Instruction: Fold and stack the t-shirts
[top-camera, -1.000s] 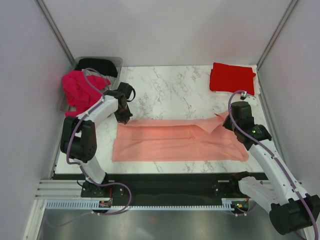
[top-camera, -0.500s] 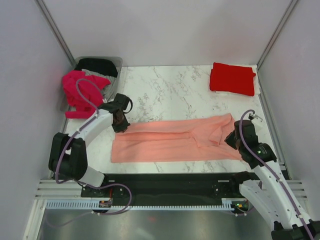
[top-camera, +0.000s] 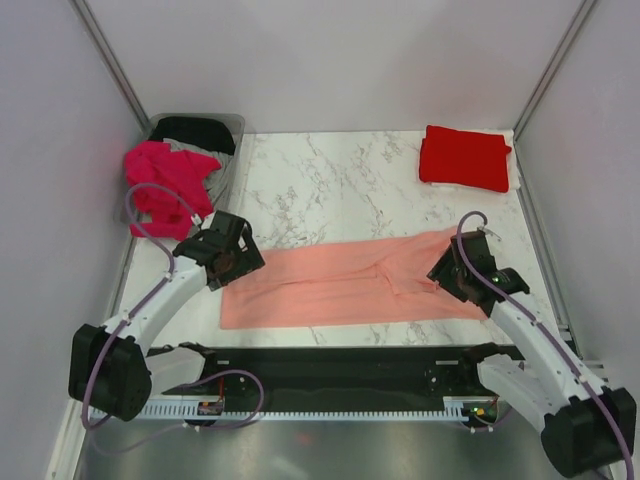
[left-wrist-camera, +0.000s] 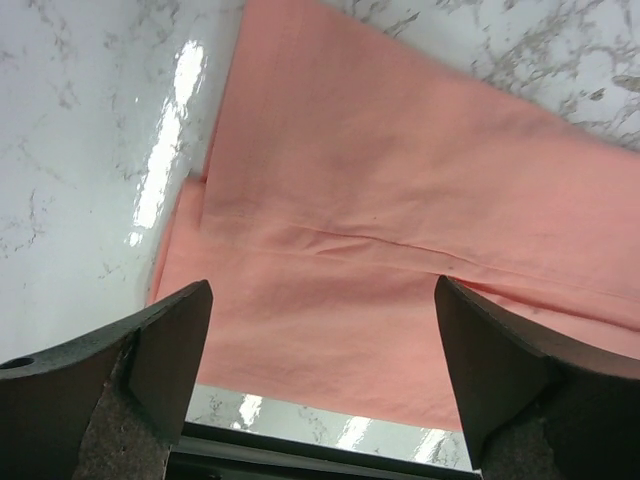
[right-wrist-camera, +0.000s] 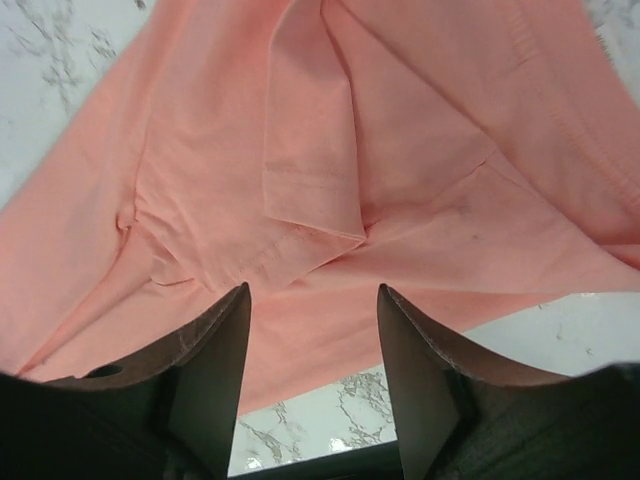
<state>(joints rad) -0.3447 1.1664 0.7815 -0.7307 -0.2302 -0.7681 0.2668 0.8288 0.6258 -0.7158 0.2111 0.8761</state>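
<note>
**A:** Shirt (top-camera: 350, 290) front and centre: salmon, lying as a long folded strip across the near side of the table (top-camera: 340, 180). The red shirt (top-camera: 464, 157) sits folded at the far right corner.

**B:** Left gripper (left-wrist-camera: 320, 290) hangs wide open over the strip's left end, holding nothing. Right gripper (right-wrist-camera: 312, 295) is parted and empty too, above the rumpled right end.

**A:** The danger?

**B:** That loose flap (right-wrist-camera: 310, 190) on the right. Pinch only its top layer and the fold peels apart. Lift the ends unevenly and the strip skews.
</note>
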